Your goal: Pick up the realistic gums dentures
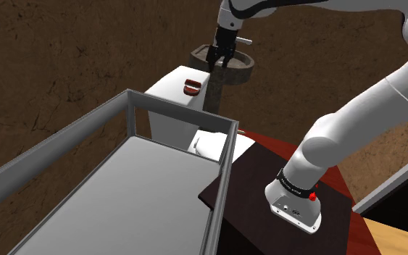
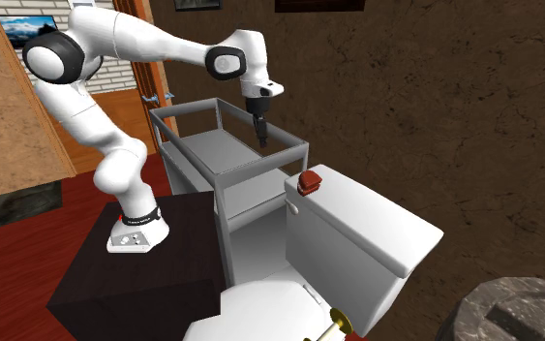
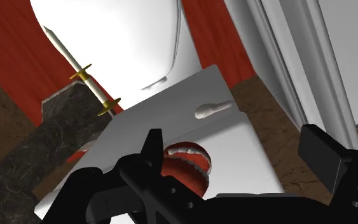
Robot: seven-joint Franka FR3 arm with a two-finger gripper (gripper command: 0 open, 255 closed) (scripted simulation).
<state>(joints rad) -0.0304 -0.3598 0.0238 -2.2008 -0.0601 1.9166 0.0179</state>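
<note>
Red-gummed, white-toothed dentures (image 3: 187, 164) sit on the white toilet tank lid (image 2: 357, 205), with the black gripper (image 1: 218, 56) raised nearby, its jaws spread and empty. Likely light, rigid and slick; pinch across the gums' outer sides.

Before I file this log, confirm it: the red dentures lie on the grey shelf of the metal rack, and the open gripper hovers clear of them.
Not quite: the dentures lie on the white toilet tank lid, not the rack shelf, as the second exterior view shows. The open gripper does hover clear of them.
</note>
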